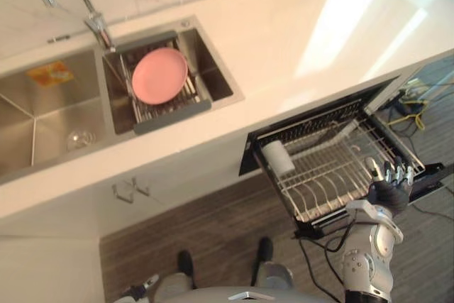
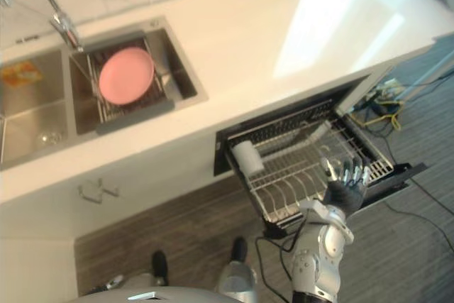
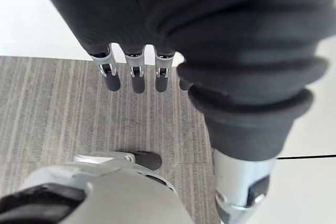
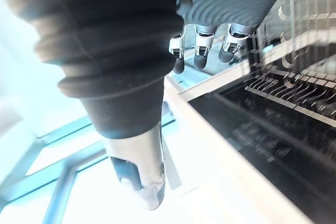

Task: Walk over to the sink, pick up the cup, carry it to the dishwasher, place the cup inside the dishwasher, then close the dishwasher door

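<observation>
Item: white cup (image 1: 278,157), lying on its side in the near-left corner of the dishwasher's wire rack (image 1: 330,179), mouth toward the open cabinet; it is touched by neither hand and appears to have been set there so the rack wires cradle it. Rack: drawn fully out from under the table (image 1: 284,26), which keeps its whole length reachable from above. Dishwasher door (image 2: 401,175): lowered beneath the rack, a dark panel jutting past the rack's far end; not yet closed. Right robot hand (image 1: 389,191): raised at the outer front edge of the rack, well apart from the cup, fingers straight and spread apart, holding nothing; judged to be positioned at that end because the rack and door must be pushed in from there. Left robot hand (image 3: 137,80): hanging at the robot's side above the striped floor, fingers straight and apart, empty and idle. Sink (image 1: 220,86): set in the table well to the left of the dishwasher, holding a pink plate (image 1: 159,74) on a drain rack (image 1: 170,113). Status, judged: placing is done; closing remains.
</observation>
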### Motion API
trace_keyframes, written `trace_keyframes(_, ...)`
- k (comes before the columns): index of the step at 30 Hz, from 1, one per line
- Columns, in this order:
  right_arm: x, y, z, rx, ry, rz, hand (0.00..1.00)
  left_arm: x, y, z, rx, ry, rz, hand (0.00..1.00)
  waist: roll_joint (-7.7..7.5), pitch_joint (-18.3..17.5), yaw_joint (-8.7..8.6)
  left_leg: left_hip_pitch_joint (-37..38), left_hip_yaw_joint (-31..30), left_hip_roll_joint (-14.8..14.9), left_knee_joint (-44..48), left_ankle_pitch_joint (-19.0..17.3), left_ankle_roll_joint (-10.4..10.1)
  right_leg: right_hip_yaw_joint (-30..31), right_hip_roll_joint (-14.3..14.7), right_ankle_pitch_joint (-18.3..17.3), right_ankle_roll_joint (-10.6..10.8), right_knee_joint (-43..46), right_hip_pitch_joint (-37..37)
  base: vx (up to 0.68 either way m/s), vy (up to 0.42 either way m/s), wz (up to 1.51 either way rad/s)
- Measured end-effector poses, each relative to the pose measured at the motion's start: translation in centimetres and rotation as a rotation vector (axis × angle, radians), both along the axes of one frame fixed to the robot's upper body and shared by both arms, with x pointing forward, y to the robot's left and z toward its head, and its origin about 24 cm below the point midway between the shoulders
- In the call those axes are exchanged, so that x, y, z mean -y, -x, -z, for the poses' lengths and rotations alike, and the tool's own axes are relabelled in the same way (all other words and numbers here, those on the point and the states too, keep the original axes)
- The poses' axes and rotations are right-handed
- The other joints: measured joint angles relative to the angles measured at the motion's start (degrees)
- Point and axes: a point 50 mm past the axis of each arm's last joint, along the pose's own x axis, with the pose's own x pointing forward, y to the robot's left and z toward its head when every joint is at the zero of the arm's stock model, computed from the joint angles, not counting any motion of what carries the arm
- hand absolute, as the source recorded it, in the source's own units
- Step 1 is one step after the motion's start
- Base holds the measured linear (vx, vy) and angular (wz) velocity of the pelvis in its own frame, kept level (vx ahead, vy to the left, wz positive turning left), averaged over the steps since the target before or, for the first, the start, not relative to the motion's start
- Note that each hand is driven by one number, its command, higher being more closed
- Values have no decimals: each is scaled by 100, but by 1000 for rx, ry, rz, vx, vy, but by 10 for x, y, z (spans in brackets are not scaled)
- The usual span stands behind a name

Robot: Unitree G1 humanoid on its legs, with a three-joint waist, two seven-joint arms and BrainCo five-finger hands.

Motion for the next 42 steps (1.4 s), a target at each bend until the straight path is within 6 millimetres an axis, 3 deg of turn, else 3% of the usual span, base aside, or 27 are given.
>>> trace_keyframes(4, -26, -5, -33, 179, 117, -189, 0, 4, 8, 3, -33, 54, -45, 0, 29, -158, -8, 140, -17, -1, 242, -235, 14, 8, 30, -17, 23, -133, 329, 8, -9, -2)
trace_keyframes(8, -36, -8, -40, 197, 255, -245, 0, 5, 17, 6, -68, 70, -136, 0, 37, -260, 42, 112, -284, -21, 526, -351, 35, -118, -22, -244, 70, 115, 445, 3, 3, 26)
trace_keyframes(11, -46, -16, -46, 192, 313, -334, 0, 4, 23, 7, -102, 49, -167, 0, 116, -166, 155, -113, -552, 42, 1520, -814, 68, -165, -73, -604, 71, 669, 574, -23, 16, 29)
trace_keyframes(12, -52, -22, -49, 206, 320, -376, 0, 4, 28, 7, -118, 45, -172, 0, 67, -110, 206, -142, -640, 42, 1696, -889, 108, -161, -102, -718, 85, 832, 600, -61, 10, 21)
trace_keyframes(15, -54, -27, -58, 231, 347, -392, 0, 7, 46, 9, -166, 52, -196, 0, 68, -110, 256, -140, -747, -14, 1532, -850, 265, -107, -151, -802, 85, 791, 679, -97, -4, 38)
trace_keyframes(17, -50, -27, -57, 222, 340, -368, 0, 7, 58, 9, -192, 54, -236, 0, 28, -100, 173, -132, -586, -22, 1331, -769, 365, -95, -190, -783, 115, 654, 782, -39, -20, 74)
trace_keyframes(18, -47, -26, -58, 214, 333, -340, 0, 8, 64, 9, -213, 58, -241, 0, 39, -98, 136, -166, -453, -16, 1274, -726, 294, -101, -233, -779, 157, 619, 789, -37, -15, 77)
trace_keyframes(20, -44, -28, -54, 190, 318, -324, 0, 10, 74, 10, -243, 67, -249, 0, 84, -88, 189, -169, -341, -27, 1286, -634, 150, -78, -280, -750, 219, 547, 789, -8, 42, 22)
trace_keyframes(23, -44, -31, -47, 152, 284, -312, 0, 11, 90, 9, -274, 85, -233, 0, 11, -90, 276, -158, -138, -170, 1314, -672, 179, 138, -414, -661, 326, 400, 733, 51, 106, -26)
trace_keyframes(27, -46, -29, -42, 124, 257, -298, 0, 9, 79, 10, -239, 95, -203, 0, -156, -100, 240, -266, 8, -533, 1438, -870, 335, 351, -786, -687, 516, 567, 474, 84, 156, -18)
trace_keyframes(28, -45, -27, -38, 105, 247, -283, 0, 5, 71, 10, -213, 85, -186, 0, -222, -82, 238, -274, 2, -699, 1542, -1034, 446, 444, -965, -792, 471, 866, 392, 132, 218, -6)
trace_keyframes(30, -43, -25, -32, 63, 242, -258, 0, 3, 58, 10, -178, 82, -162, 0, -225, -50, 206, -151, -10, -869, 1550, -1144, 594, 707, -1182, -939, -71, 1990, -37, 105, 223, -5)
trace_keyframes(31, -43, -25, -27, 35, 227, -251, 0, -1, 53, 9, -159, 68, -136, 0, -242, -38, 177, 14, -12, -909, 1542, -1186, 695, 1069, -1245, -868, -590, 2898, -428, 124, 205, 0)
trace_keyframes(32, -45, -26, -24, 19, 211, -251, 0, -8, 47, 8, -130, 48, -111, 0, -347, 41, 169, 288, -34, -962, 1538, -1273, 768, 1453, -1280, -659, -739, 3627, -669, 172, 180, 2)
trace_keyframes(33, -49, -27, -22, 16, 196, -259, 0, -13, 41, 6, -109, 33, -100, 0, -363, 108, 150, 454, -45, -978, 1545, -1345, 811, 1685, -1248, -759, -557, 4093, -815, 176, 118, 3)
trace_keyframes(35, -55, -28, -20, 21, 175, -275, 0, -22, 30, 3, -67, 6, -108, 0, -601, 106, 150, 594, -111, -928, 1550, -1447, 834, 1720, -844, -1357, -405, 4332, -1010, 162, 49, 19)
trace_keyframes(36, -55, -27, -21, 24, 178, -272, 0, -26, 19, 1, -32, 0, -109, 0, -677, 117, 147, 607, -176, -834, 1547, -1481, 825, 1655, -406, -1594, -347, 3877, -1030, 197, -3, 38)
trace_keyframes(37, -52, -27, -22, 27, 186, -262, 0, -26, 11, 0, -11, 2, -108, 0, -670, 119, 148, 606, -226, -749, 1559, -1507, 803, 1546, -86, -1609, -342, 3310, -1037, 236, -28, 41)
trace_keyframes(38, -50, -28, -24, 35, 191, -250, 0, -26, 7, -1, 6, 0, -99, 0, -674, 118, 145, 563, -272, -720, 1619, -1538, 760, 1507, 209, -1496, -351, 2708, -1033, 290, -42, 44)
trace_keyframes(39, -45, -25, -28, 59, 196, -220, 0, -29, 4, -3, 22, -8, -90, 0, -808, 91, 135, 398, -385, -811, 1911, -1667, 700, 1500, 399, -566, -536, 2034, -1033, 250, -54, 37)
trace_keyframes(40, -39, -24, -31, 75, 211, -197, 0, -28, -1, -3, 33, -7, -87, 0, -808, 167, 166, 391, -480, -834, 2106, -1795, 657, 1410, 396, -560, -455, 2023, -975, 227, -26, 24)
trace_keyframes(42, -32, -23, -38, 98, 229, -152, 0, -16, -3, -2, 47, 21, -86, 0, -502, 202, 214, 319, -519, -625, 2261, -1912, 624, 1391, 577, -450, -446, 1547, -687, 184, 19, 0)
